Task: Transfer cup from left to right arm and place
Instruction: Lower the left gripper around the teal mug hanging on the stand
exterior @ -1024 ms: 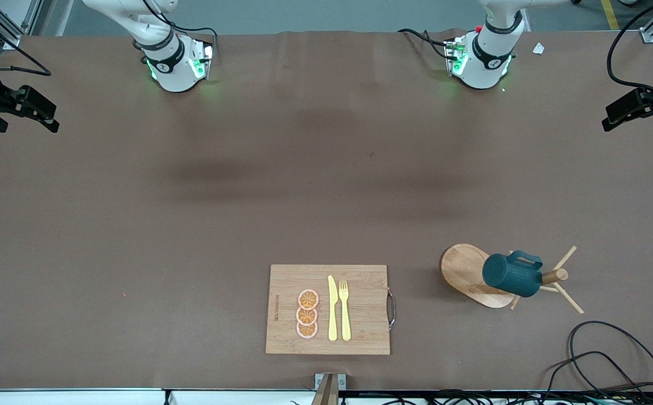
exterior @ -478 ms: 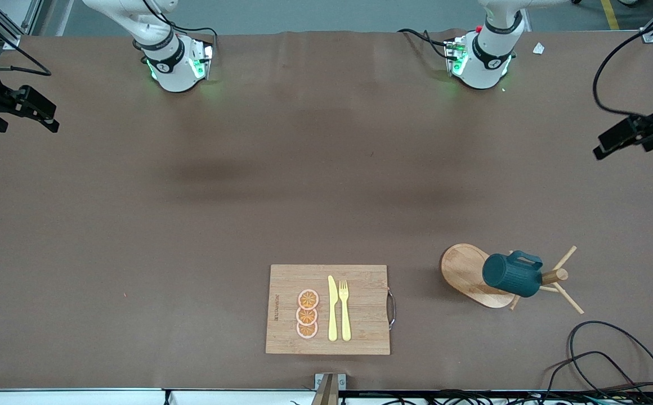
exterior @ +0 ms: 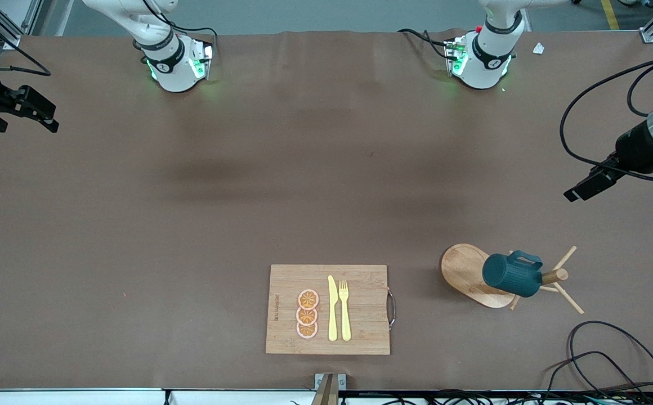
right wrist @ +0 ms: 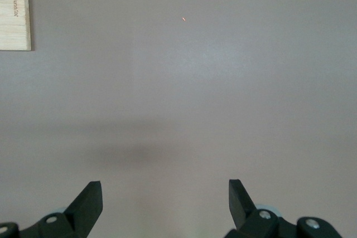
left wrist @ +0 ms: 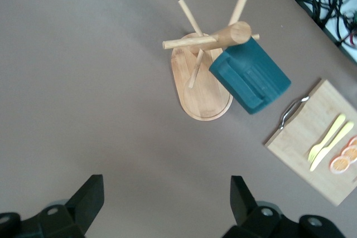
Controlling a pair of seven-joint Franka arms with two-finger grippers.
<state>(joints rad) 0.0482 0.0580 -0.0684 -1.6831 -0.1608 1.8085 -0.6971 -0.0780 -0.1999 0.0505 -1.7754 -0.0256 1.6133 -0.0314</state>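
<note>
The dark teal ribbed cup [exterior: 511, 275] hangs on its side on a peg of the wooden peg rack [exterior: 466, 271], near the left arm's end of the table. In the left wrist view the cup [left wrist: 250, 73] hangs beside the rack's oval base [left wrist: 202, 90]. My left gripper [exterior: 581, 190] is open and empty, up in the air over bare table near the table's end; its own view shows it [left wrist: 165, 198] well short of the rack. My right gripper [exterior: 45, 112] is open and empty over the table's other end, waiting [right wrist: 164, 199].
A wooden cutting board [exterior: 327, 309] with a yellow knife, a yellow fork and orange slices lies near the front edge; it also shows in the left wrist view [left wrist: 312, 137] and its corner in the right wrist view [right wrist: 13, 9]. Black cables [exterior: 602, 360] lie by the front corner near the rack.
My left arm has swung in from the table's end toward the rack and lower in the front view. The right arm, cup and rack have not moved.
</note>
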